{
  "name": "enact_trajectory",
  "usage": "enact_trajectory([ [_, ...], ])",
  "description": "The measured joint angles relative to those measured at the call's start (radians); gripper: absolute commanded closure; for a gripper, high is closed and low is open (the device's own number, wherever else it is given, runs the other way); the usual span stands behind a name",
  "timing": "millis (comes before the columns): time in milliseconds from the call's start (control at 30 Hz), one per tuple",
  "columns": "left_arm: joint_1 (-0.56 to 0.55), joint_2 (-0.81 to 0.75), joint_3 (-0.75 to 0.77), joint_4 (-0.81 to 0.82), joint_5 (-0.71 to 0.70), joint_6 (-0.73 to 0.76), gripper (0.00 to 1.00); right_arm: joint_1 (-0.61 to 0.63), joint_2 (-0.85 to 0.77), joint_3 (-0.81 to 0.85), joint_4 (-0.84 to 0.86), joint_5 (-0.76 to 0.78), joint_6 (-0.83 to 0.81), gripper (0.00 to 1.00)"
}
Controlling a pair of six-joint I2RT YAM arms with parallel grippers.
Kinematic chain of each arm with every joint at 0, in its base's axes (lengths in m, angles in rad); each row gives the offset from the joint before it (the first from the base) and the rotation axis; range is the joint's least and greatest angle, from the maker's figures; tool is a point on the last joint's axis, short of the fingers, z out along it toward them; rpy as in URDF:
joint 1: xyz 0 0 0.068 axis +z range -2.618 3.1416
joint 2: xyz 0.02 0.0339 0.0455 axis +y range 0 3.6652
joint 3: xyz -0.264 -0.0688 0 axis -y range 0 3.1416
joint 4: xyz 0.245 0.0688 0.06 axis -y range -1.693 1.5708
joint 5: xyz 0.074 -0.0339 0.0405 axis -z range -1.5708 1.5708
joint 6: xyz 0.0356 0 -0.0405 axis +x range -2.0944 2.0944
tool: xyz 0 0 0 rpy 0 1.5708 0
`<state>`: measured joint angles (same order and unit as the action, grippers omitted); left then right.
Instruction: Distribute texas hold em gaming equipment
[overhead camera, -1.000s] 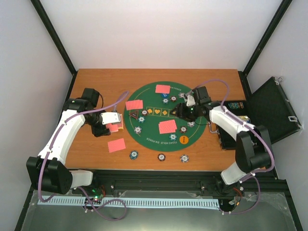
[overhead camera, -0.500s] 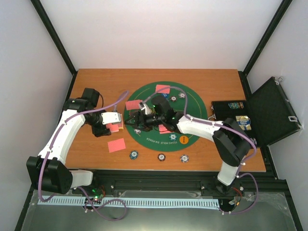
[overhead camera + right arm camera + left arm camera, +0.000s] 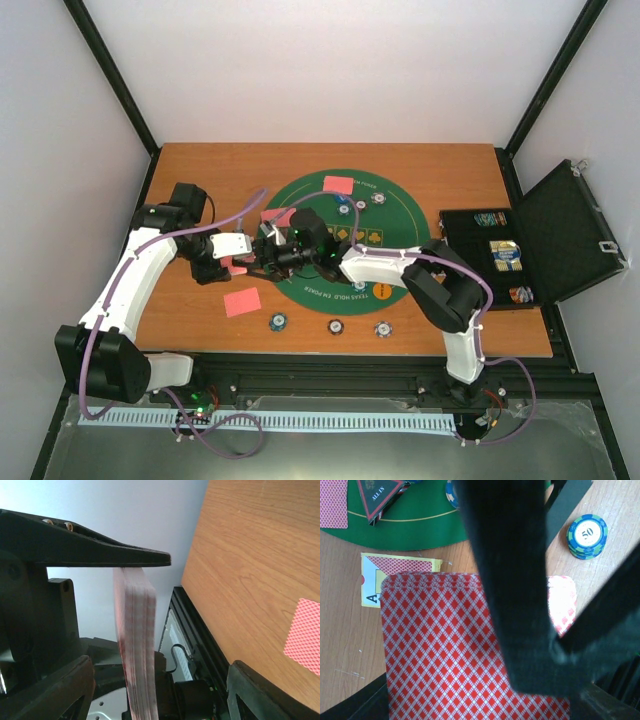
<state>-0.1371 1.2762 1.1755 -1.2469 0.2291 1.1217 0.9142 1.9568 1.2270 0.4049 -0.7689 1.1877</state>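
Swung across from the far right of the mat, the right arm now reaches to the deck of red-backed cards (image 3: 445, 655), which sits off the mat's left edge above bare wood, clamped in the left gripper (image 3: 237, 260). The right gripper (image 3: 262, 250) stands with its jaws apart, one finger laid across the deck's patterned top and the stack edge-on between the two; whether that finger presses the top card cannot be told. The cards look thin, light, slick and bendable, likely to slide off in twos or threes, so the sound hold is probably one card pinched at its free end, with little pressure. Just beyond the deck lie a blue-and-white chip stack (image 3: 587, 536) and the black-red triangular marker (image 3: 380, 495). One dealt card (image 3: 242, 301) rests on the table, others (image 3: 339, 184) on the green mat (image 3: 410, 225), and the black case (image 3: 560, 230) lies open at the right.
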Motion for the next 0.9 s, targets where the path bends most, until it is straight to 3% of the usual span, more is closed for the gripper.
enact_trajectory([
  [467,0.000,0.001,0.000,-0.009,0.000,0.000,0.90,0.030,0.175,0.116,0.173,-0.052,0.127,0.33],
  [900,0.000,0.010,0.000,-0.021,0.002,0.000,0.90,0.002,0.160,0.029,0.273,-0.080,0.132,0.43],
])
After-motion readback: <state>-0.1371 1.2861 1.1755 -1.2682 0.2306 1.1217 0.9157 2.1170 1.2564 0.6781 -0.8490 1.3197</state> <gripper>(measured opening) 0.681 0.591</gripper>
